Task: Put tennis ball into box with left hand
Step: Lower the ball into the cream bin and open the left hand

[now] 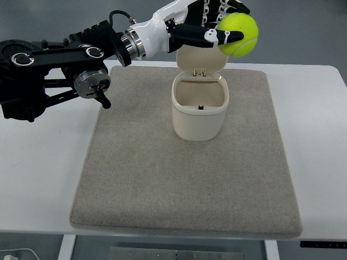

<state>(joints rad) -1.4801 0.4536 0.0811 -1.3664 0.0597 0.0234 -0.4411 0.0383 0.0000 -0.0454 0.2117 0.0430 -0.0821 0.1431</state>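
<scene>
A yellow-green tennis ball (239, 34) is held high at the top of the view, above and just right of the box's raised lid. My left hand (219, 24) is shut on the ball, its black and white fingers (209, 36) wrapped over the ball's left side. The left arm comes in from the left edge across the table's back. Below stands the cream box (199, 108), open, its lid (200, 59) tilted up at the back and its inside empty. The right arm does not show.
The box stands on a grey felt mat (184, 179) that covers most of the white table (38, 173). The arm's black joints (54, 76) hang over the table's back left corner.
</scene>
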